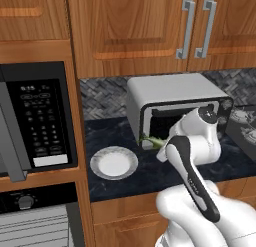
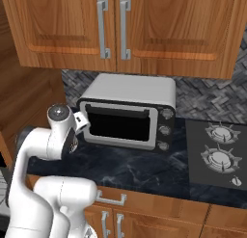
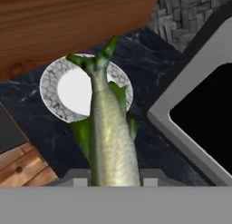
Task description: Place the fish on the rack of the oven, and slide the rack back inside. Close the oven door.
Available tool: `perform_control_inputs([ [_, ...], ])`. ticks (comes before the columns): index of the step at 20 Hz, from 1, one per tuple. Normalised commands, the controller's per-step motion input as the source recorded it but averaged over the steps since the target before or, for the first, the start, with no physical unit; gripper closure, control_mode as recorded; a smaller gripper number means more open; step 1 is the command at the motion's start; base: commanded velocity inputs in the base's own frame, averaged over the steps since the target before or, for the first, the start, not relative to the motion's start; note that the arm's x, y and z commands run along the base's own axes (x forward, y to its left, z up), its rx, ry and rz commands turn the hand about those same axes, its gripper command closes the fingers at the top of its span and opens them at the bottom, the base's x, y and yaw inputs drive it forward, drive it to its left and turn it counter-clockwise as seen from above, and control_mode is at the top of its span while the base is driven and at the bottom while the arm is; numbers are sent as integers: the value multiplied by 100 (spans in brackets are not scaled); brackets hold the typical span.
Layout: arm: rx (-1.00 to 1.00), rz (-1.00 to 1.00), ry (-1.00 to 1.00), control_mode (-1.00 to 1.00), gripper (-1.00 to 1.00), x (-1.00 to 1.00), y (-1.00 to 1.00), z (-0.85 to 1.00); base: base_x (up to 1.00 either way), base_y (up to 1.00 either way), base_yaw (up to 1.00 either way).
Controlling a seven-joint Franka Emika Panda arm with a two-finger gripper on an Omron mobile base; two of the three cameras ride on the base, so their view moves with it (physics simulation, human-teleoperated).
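Arm rises from the base, elbow bent, forearm reaching forward over the table, wrist turned toward the left side. Gripper sits low at the end of the wrist, pointing roughly level and away to the left. Jaws closed narrow on the fish, clamped at its thick end; body and tail stick out straight ahead of the fingertips. In the left base view the hand is mostly hidden behind the wrist housing.
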Motion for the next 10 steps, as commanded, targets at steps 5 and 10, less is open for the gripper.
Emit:
perform_control_inputs([
  [5,0,-24,14,-100,100,-19,-32,40,0,0,0],
  [10,0,-27,3,-100,100,-57,-26,6,0,0,0],
])
